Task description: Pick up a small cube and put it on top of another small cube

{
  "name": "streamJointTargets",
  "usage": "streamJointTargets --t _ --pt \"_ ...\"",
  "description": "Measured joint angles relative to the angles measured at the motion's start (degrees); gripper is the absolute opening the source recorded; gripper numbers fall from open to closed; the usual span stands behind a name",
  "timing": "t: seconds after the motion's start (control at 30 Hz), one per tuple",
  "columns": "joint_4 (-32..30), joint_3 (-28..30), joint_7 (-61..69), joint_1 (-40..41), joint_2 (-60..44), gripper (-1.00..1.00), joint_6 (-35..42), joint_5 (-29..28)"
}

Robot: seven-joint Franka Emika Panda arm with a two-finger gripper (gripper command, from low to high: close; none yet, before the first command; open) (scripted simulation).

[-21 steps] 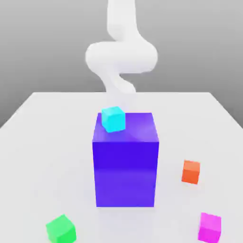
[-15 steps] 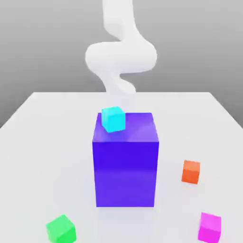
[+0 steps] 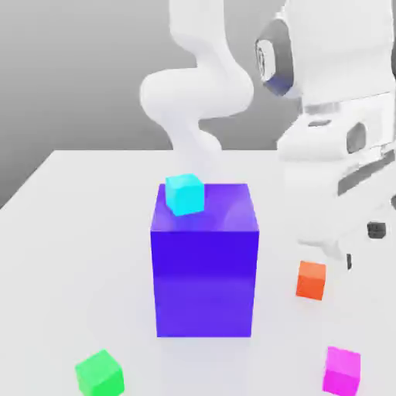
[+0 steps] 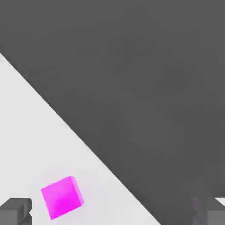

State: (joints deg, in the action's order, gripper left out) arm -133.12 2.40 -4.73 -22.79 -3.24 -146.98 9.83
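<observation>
The pincer (image 4: 112, 211) hangs with its jaws wide apart, empty. The pink cube (image 4: 62, 197) sits on the table (image 3: 85, 232) near its edge, well below the fingertips (image 4: 15, 210) (not yet centred between them).

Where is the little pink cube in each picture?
Exterior view: the small pink cube sits on the white table, near the bottom right corner of the picture, below the orange cube.
Hand view: the pink cube lies on the table.
Shared landmark: the white table.
</observation>
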Motion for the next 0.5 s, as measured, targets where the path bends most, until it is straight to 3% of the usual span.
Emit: streamJointTargets --t 0.27,0.4,0.43,0.5 --pt "-0.56 -0.89 5.57 -3.45 -15.46 0.00 -6.21 -7.72" --pt "0.93 -1.08 6.16 -3.68 -23.79 0.00 -12.29 -8.18" --pt "1.19 -1.16 6.22 -3.62 -25.11 -1.00 -13.32 -8.12" --pt "1.19 -1.17 6.22 -3.62 -25.11 -1.00 -13.31 -8.12"
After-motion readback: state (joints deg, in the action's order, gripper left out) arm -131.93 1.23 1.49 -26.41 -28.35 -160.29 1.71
